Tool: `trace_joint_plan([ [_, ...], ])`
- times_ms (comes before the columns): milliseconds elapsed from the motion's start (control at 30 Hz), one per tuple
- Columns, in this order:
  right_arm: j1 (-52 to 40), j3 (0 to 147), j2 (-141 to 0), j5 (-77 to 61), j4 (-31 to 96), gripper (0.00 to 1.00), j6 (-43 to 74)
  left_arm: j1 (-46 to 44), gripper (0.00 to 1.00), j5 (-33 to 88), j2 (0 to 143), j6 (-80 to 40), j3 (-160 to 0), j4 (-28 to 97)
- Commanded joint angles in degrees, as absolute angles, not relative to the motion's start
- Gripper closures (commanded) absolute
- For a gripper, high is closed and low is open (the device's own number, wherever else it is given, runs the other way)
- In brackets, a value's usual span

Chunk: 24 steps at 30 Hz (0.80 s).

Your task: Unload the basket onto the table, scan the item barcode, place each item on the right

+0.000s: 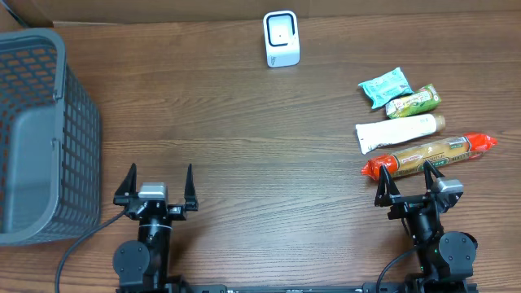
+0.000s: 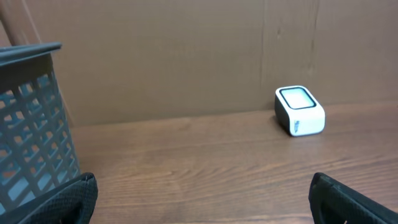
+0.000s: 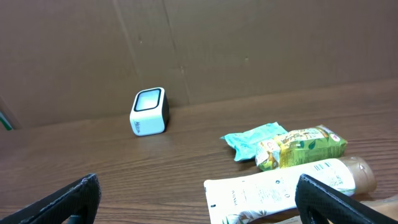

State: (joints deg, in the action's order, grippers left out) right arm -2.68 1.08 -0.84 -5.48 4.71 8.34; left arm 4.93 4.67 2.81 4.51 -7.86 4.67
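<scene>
A white barcode scanner [image 1: 282, 38] stands at the table's far middle; it also shows as the scanner [image 2: 300, 110] and the scanner [image 3: 149, 111] in the wrist views. Items lie in a row at the right: a teal packet [image 1: 385, 87], a green packet [image 1: 413, 102], a white tube [image 1: 398, 132] and a long red-ended package [image 1: 429, 155]. My right gripper [image 1: 410, 181] is open just in front of the long package, holding nothing. My left gripper [image 1: 157, 182] is open at the near left over bare wood.
A large grey mesh basket [image 1: 37, 130] fills the left side of the table, close to the left arm. A brown cardboard wall [image 2: 186, 56] rises behind the scanner.
</scene>
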Motion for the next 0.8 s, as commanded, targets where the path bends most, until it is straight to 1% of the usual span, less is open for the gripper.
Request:
trace_joint_plan([
  [0, -2.9, 0.5, -0.2, -4.8, 4.4, 0.0, 8.6, 5.2, 0.01, 4.0, 0.2, 7.8, -4.6, 4.5],
  [200, -2.9, 0.5, -0.2, -4.8, 4.4, 0.0, 8.6, 5.2, 0.0, 3.9, 0.2, 7.4, -0.2, 4.2],
  [300, -2.9, 0.5, -0.2, -4.8, 4.4, 0.0, 8.6, 5.2, 0.01, 4.1, 0.2, 5.0, -0.3, 4.1],
  [767, -2.9, 0.5, -0.2, -4.8, 4.4, 0.0, 8.6, 5.2, 0.01, 4.1, 0.3, 5.0, -0.3, 4.1],
])
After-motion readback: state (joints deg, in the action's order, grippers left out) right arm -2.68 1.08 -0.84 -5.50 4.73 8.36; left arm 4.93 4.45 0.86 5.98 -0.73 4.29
